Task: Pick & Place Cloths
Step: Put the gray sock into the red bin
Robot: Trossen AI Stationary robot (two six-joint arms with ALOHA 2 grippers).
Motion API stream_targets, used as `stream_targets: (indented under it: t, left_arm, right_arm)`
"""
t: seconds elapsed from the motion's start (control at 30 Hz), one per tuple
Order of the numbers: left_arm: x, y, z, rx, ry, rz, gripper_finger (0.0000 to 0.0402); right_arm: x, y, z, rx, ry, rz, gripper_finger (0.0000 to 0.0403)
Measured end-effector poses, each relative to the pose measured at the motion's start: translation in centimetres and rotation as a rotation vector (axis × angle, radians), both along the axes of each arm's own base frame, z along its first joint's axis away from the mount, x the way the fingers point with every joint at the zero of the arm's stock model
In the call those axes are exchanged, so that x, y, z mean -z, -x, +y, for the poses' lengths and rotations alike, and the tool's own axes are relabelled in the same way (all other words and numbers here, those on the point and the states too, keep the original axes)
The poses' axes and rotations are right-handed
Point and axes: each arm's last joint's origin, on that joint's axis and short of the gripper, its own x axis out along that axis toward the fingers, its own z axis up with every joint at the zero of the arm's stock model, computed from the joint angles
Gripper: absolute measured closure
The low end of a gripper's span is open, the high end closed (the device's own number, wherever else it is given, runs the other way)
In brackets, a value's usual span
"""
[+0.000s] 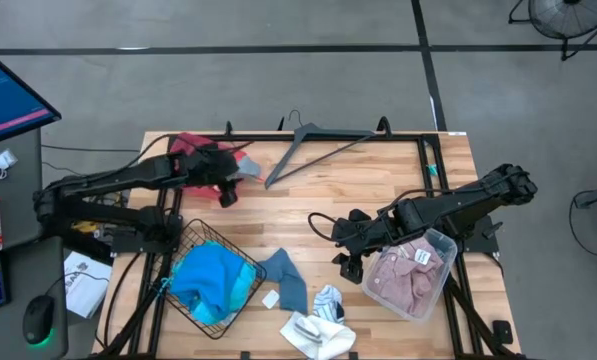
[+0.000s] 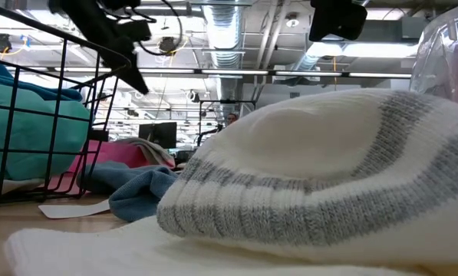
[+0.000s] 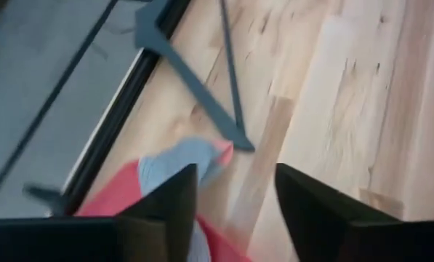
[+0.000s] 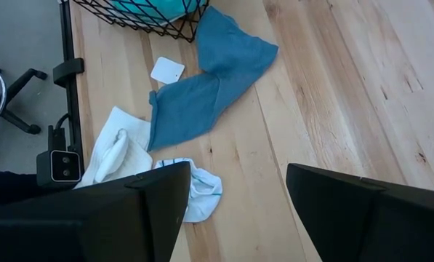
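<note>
The left gripper (image 1: 230,187) hangs near the far-left corner of the worktop (image 1: 398,190), just over the red cloth (image 1: 188,146). Its wrist view shows the two fingers (image 3: 174,196) parted with nothing between them, so the claw is released. Just past the fingertips lies a grey sock with a coral tip (image 3: 184,156), resting partly on the red cloth and reaching onto the wood, its tip beside the corner of the grey hanger (image 1: 313,145), which lies along the far edge.

The right gripper (image 1: 350,262) hovers over the middle of the worktop, toward the right side, next to a clear bin (image 1: 440,250) that holds the pale pink checked garment (image 1: 403,280). Its fingers (image 4: 158,196) stand apart and empty, so this claw is released too.

At the near-left corner a black wire basket (image 1: 183,235) holds the turquoise garment (image 1: 213,280). Just beside the basket, on the bare wood, the blue-grey cloth (image 1: 286,278) lies stretched out with a small white tag (image 4: 166,70) next to it. Near the middle of the near edge sit the white pieces (image 1: 318,325), one with grey stripes; they appear to be socks or small folded garments, though the view is too coarse to be sure. The low view is mostly filled by a white knit with grey stripes (image 2: 328,176) close to the lens.
</note>
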Motion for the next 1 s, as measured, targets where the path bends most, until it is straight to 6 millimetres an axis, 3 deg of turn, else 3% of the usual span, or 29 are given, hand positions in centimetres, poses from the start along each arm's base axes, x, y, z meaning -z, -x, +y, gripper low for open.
stream_targets:
  t: [0.17, 0.3, 0.83, 1.0]
  left_arm:
    - [1.8, -3.4, 0.7, 0.020, -0.045, 0.005, 0.0157]
    - [3.9, -5.3, 1.4, -0.009, -0.059, 0.057, 0.0130]
    - [10.0, -8.3, 2.6, 0.060, -0.135, 0.356, 0.0126]
    - [11.1, -9.5, 3.2, 0.009, -0.195, 0.432, 0.0126]
  right_arm:
    - [0.0, 0.0, 0.0, 0.000, 0.000, 0.000, 0.0178]
    - [0.0, 0.0, 0.0, 0.000, 0.000, 0.000, 0.0178]
    - [0.0, 0.0, 0.0, 0.000, 0.001, 0.000, 0.0178]
    - [0.0, 0.0, 0.0, 0.000, 0.001, 0.000, 0.0178]
